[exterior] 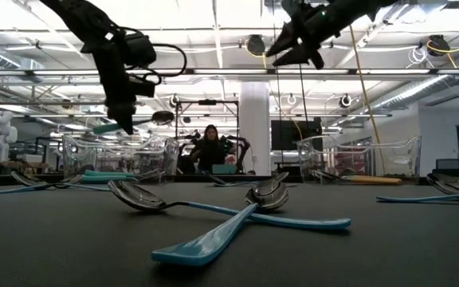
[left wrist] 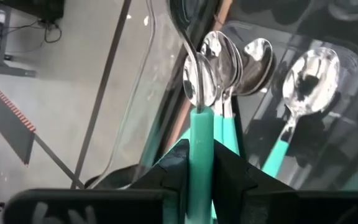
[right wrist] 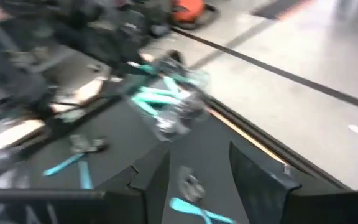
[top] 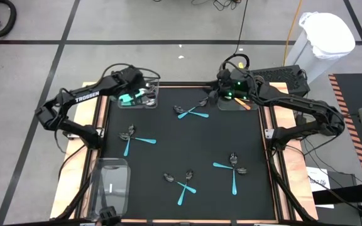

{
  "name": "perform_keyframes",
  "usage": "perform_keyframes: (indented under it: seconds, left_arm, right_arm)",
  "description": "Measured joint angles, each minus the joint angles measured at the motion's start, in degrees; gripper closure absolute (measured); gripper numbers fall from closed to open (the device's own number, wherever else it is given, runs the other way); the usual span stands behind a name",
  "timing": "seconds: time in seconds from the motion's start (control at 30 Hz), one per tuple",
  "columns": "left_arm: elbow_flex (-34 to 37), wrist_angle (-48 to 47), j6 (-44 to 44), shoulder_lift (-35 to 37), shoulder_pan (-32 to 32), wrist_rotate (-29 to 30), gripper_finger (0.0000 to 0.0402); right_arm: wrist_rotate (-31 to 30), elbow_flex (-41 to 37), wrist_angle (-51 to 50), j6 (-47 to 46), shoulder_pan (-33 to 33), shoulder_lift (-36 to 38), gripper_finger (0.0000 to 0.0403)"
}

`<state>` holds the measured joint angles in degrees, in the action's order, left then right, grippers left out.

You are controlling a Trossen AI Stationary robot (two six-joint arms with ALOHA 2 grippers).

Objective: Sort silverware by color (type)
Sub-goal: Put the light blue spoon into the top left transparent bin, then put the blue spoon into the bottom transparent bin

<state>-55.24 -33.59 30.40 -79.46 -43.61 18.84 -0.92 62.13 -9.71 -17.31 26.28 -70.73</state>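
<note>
My left gripper (top: 132,95) is over the clear bin (top: 151,102) at the table's far left, shut on a teal-handled spoon (left wrist: 201,84). Other teal spoons (left wrist: 303,81) lie in that bin beneath it. My right gripper (top: 215,94) hangs open and empty high over the far middle of the table, beside a second clear bin (top: 231,104) that holds an orange-handled piece (top: 247,105). Teal-handled spoons lie crossed in pairs on the black mat (top: 190,113), (top: 134,138), (top: 181,182), (top: 231,168). My left gripper pinches the spoon's teal handle (left wrist: 199,134) between its two fingers (left wrist: 166,174), which point down across the handle. The silver bowl sticks out past the fingertips. In the low view the spoon (exterior: 138,121) is lifted clear and about level above the bin (exterior: 118,155).
A third clear bin (top: 112,182) lies at the table's near left edge. The mat has a raised wooden border (top: 269,135). Cables and a white trash bag (top: 322,37) lie beyond the far edge. A person (exterior: 209,147) sits in the room behind the table.
</note>
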Motion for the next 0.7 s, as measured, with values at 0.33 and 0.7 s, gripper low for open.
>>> perform_keyframes:
  seconds: [0.33,0.7]
  left_arm:
    - [0.00,-1.48,-9.25,-3.25,-1.92,0.04,0.0232]
    - [-4.11,-2.53,-37.81,1.49,-1.65,-7.69,0.0215]
  right_arm:
    - [-2.62,0.02,-14.24,-4.92,2.68,-3.98,0.0244]
    - [8.01,5.50,-19.23,3.70,2.31,-20.64,0.0247]
